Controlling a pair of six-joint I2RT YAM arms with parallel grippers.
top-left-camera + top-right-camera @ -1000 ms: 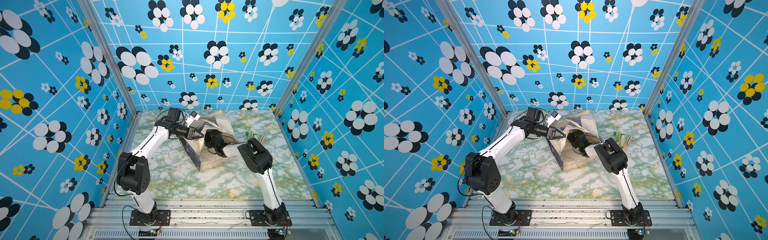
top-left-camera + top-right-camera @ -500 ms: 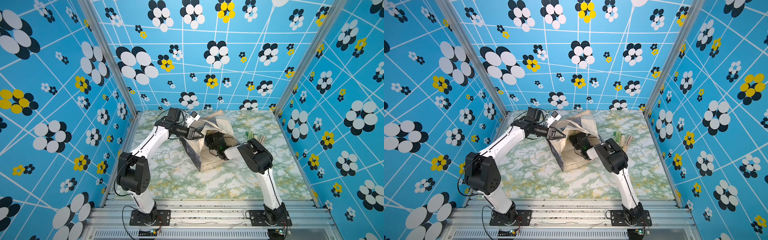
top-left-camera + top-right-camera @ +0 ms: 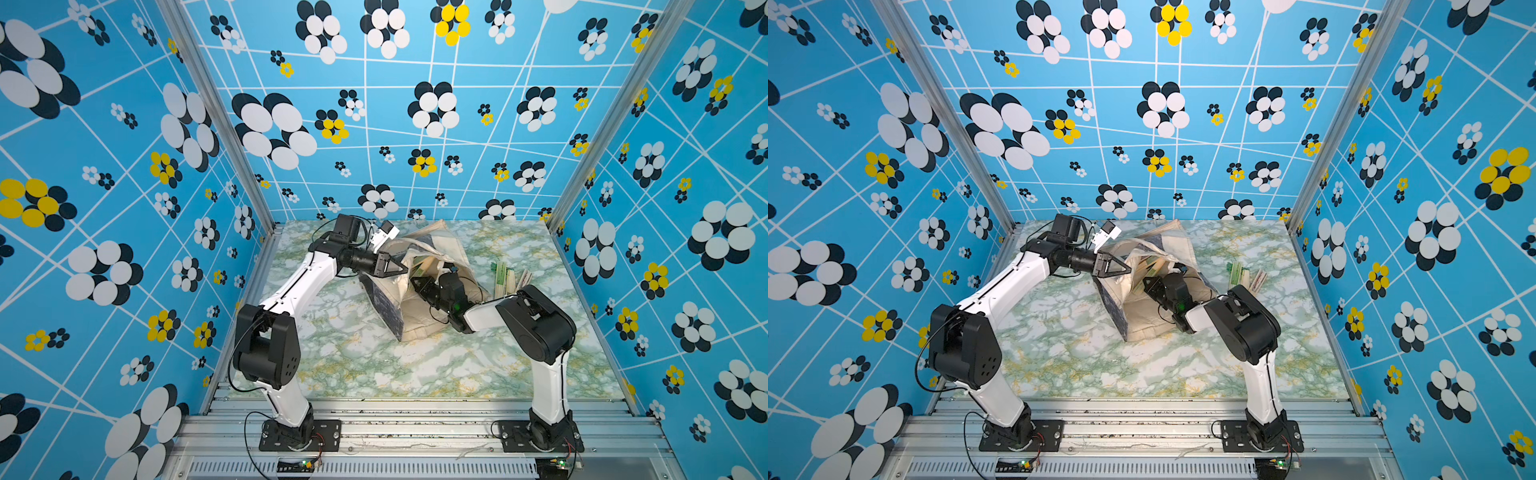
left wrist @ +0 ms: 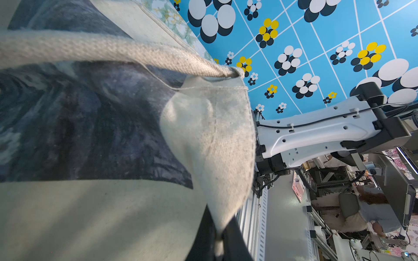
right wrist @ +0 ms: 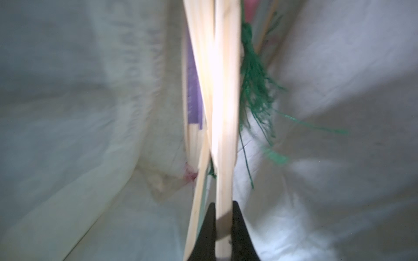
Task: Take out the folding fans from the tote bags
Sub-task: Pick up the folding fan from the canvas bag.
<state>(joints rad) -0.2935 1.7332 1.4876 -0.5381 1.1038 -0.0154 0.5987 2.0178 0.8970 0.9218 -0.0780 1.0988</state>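
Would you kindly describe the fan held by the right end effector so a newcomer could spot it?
Find the cream tote bag mid-table and look inside its open mouth, where the right end effector reaches. The held fan is the pale bamboo bundle pinched between the black tips; unlike its neighbour with purple paper, it shows a plain slat, a green tassel beside it.

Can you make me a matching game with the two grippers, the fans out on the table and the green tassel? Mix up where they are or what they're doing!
1. left gripper
2. right gripper
3. loose fans
4. green tassel

A. lying on the table
B. shut on a bamboo fan
C. beside the held fan in the tote bag
D. pinching the bag's rim

Pairs: 1-D, 2-B, 3-A, 4-C
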